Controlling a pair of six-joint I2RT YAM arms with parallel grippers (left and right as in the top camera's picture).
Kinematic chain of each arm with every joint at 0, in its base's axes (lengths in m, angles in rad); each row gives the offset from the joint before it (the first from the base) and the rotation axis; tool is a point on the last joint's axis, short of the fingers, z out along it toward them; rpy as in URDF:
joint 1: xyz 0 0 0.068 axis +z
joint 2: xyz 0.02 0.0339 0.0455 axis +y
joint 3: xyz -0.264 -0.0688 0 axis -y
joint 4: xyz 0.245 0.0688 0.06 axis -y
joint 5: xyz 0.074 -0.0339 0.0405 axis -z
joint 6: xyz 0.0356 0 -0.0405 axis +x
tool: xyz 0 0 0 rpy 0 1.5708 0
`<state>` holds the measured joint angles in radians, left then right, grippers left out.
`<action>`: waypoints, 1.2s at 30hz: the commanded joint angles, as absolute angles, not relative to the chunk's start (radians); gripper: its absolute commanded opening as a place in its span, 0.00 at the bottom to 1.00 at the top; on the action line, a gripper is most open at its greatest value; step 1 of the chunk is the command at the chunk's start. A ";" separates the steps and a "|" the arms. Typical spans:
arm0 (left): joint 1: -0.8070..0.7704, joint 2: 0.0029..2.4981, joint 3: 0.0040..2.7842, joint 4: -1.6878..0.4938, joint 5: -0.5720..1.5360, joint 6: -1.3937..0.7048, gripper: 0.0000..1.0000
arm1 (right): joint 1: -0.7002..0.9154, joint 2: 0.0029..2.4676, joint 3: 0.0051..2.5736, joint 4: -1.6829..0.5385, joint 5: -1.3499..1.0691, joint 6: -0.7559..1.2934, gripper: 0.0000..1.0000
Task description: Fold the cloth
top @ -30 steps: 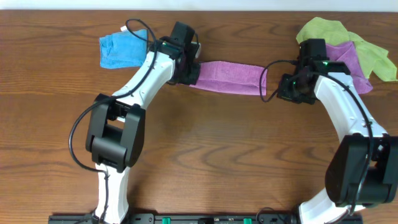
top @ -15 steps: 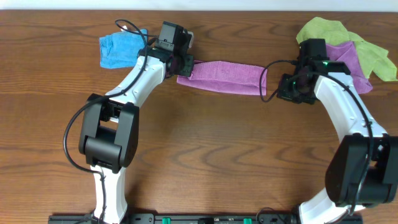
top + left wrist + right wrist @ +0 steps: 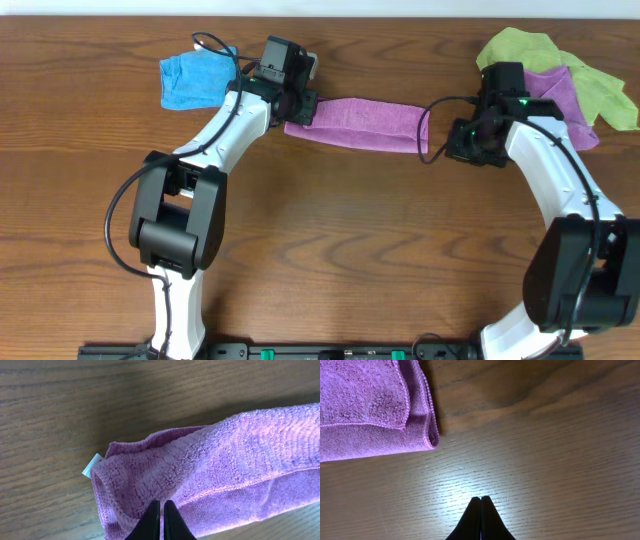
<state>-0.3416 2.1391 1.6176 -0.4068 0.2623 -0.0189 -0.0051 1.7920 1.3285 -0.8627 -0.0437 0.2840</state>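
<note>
The purple cloth [image 3: 365, 122] lies folded into a long narrow strip at the back middle of the table. My left gripper [image 3: 297, 105] hovers over its left end. In the left wrist view its fingers [image 3: 161, 502] are shut and empty above the cloth [image 3: 225, 460], whose white tag [image 3: 91, 466] sticks out at the left edge. My right gripper [image 3: 462, 140] is just right of the strip's right end. In the right wrist view its fingers [image 3: 480, 497] are shut over bare wood, with the folded cloth end [image 3: 370, 410] at the upper left.
A blue cloth [image 3: 190, 80] lies at the back left, close to the left arm. A green cloth [image 3: 530, 50] and another purple cloth [image 3: 555, 95] are piled at the back right, beside the right arm.
My left gripper moved left and slightly back along the strip, uncovering its left end, then edged a little right. The right arm has not moved.
</note>
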 commanded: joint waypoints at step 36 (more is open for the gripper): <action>-0.341 2.321 1.613 -0.348 0.255 -0.030 0.06 | -0.084 1.971 1.174 -0.295 -0.599 0.411 0.78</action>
<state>-0.3412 2.2650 1.6176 -0.3370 0.2630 -0.0261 -0.0837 1.9282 1.1812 -0.2962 -0.5087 0.3737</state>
